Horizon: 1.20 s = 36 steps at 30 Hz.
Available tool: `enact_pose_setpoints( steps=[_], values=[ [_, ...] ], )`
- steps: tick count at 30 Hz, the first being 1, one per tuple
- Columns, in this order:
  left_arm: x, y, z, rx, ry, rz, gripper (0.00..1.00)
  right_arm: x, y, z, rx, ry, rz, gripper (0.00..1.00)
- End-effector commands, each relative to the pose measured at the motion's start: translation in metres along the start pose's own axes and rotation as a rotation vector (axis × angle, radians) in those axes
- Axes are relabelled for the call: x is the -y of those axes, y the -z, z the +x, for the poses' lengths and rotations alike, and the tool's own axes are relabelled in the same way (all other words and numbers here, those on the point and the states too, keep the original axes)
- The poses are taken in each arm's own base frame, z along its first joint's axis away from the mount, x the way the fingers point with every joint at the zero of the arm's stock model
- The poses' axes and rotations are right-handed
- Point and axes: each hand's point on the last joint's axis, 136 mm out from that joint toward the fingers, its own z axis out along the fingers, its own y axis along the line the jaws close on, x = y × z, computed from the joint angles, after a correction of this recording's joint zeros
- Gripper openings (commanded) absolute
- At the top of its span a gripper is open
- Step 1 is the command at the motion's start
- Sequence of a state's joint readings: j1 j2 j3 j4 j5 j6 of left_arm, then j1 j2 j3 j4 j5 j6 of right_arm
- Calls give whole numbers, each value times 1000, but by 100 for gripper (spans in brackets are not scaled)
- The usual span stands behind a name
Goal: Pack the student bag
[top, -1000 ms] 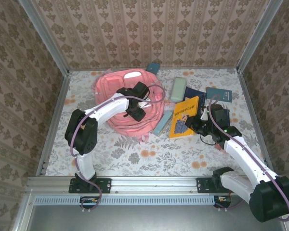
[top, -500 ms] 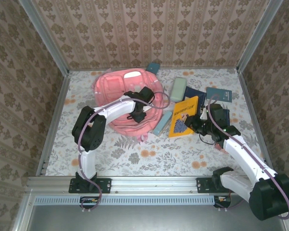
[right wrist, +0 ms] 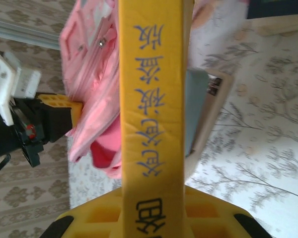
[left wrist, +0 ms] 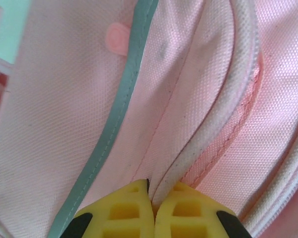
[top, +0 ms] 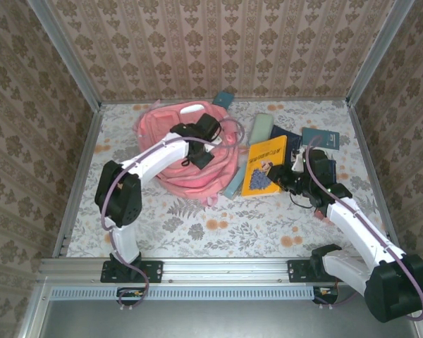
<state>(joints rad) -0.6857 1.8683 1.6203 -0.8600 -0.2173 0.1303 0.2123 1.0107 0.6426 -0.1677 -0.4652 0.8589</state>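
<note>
The student bag (top: 170,134) is a pink fabric backpack lying at the back left of the table. My left gripper (top: 200,156) sits on its right side. The left wrist view shows it (left wrist: 154,191) shut on a pale piped seam of the bag (left wrist: 64,99), next to a grey-green stripe (left wrist: 124,89). My right gripper (top: 280,177) is shut on a yellow book (top: 264,165). In the right wrist view the book's spine (right wrist: 151,89) stands upright between the fingers (right wrist: 208,213), with the bag (right wrist: 92,99) behind it to the left.
A pale green case (top: 261,129), dark blue books (top: 285,137) and a teal book (top: 320,137) lie right of the bag. A light blue flat book (top: 237,182) rests by the bag's edge. A teal item (top: 223,99) lies behind it. Metal frame rails border the table.
My left gripper has closed on the bag's seam and drawn it up a little. The right gripper has tilted the yellow book up and shifted it left, closer to the bag.
</note>
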Motion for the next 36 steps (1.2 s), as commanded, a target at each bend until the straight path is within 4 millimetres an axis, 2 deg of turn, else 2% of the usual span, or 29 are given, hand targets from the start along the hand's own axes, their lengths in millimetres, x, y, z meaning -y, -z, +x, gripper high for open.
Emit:
enact_pose_setpoints(
  steps=[1, 5, 8, 10, 13, 17, 20, 23, 32, 36],
  values=[
    [-33, 59, -36, 157, 168, -25, 0, -62, 6, -25, 48, 67, -216, 0],
    [-56, 82, -45, 186, 286, -40, 0, -81, -3, -33, 36, 55, -293, 0],
    [-78, 96, -44, 186, 395, -86, 0, -97, -11, -36, 26, 55, -350, 0],
    [-85, 104, -44, 195, 452, -74, 0, -107, -20, -34, 8, 59, -374, 0],
    [-84, 114, -53, 230, 489, -24, 0, -120, -38, -27, -11, 60, -406, 0],
    [-86, 124, -62, 252, 528, -5, 0, -127, -68, -23, 43, 19, -409, 0],
    [-83, 126, -68, 264, 536, 19, 0, -132, -95, -19, 96, 9, -403, 0],
    [-82, 126, -68, 259, 541, 30, 0, -148, -123, -17, 79, -5, -425, 0],
    [-77, 130, -65, 264, 542, 63, 0, -164, -200, -42, 241, -106, -425, 0],
    [-73, 131, -67, 268, 548, 89, 0, -171, -230, -44, 332, -158, -407, 0]
  ],
)
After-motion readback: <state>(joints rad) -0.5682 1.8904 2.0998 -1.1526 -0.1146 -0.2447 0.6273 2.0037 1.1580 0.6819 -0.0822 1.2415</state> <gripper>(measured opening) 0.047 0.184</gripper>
